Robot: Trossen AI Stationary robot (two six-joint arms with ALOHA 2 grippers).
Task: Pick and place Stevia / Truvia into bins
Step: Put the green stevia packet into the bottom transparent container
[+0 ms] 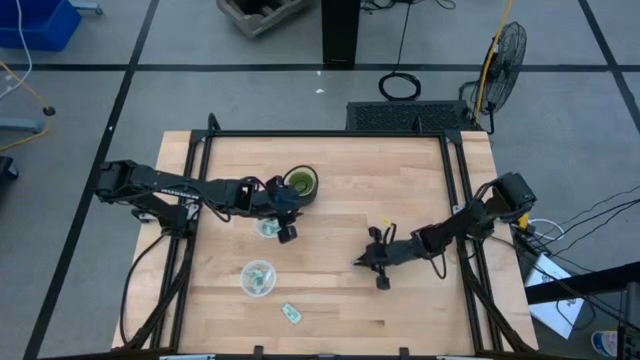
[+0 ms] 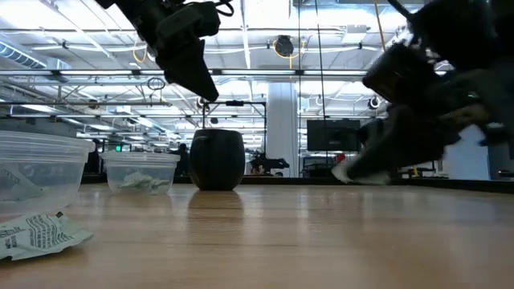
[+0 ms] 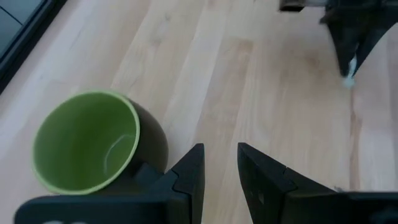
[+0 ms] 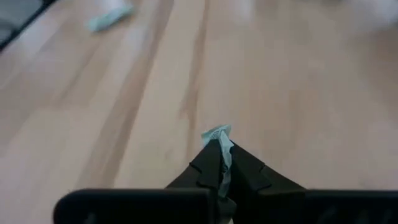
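Observation:
My right gripper (image 1: 364, 261) hovers over the middle-right of the table, shut on a pale green and white Stevia packet (image 4: 219, 138). My left gripper (image 1: 286, 224) hangs open and empty above the table between the dark green mug (image 1: 300, 182) and the far clear cup (image 1: 267, 229), which holds packets. A second clear cup (image 1: 258, 277), nearer the front edge, also holds packets. One loose packet (image 1: 291, 313) lies flat on the wood near the front edge. The left wrist view shows the left fingers (image 3: 193, 168) apart, with bare wood between them. My right gripper pinches the packet between its two fingertips (image 4: 249, 165). A crumpled end of the packet (image 4: 217, 134) sticks out past the tips. In the low view the packet (image 2: 345, 172) is lifted clear of the table.
The mug (image 3: 87, 146) stands upright just beside the left gripper, its green inside empty. A black frame (image 1: 320, 134) borders the table's far, left and right sides. Bare wood lies between the two grippers and across the near right part of the table.

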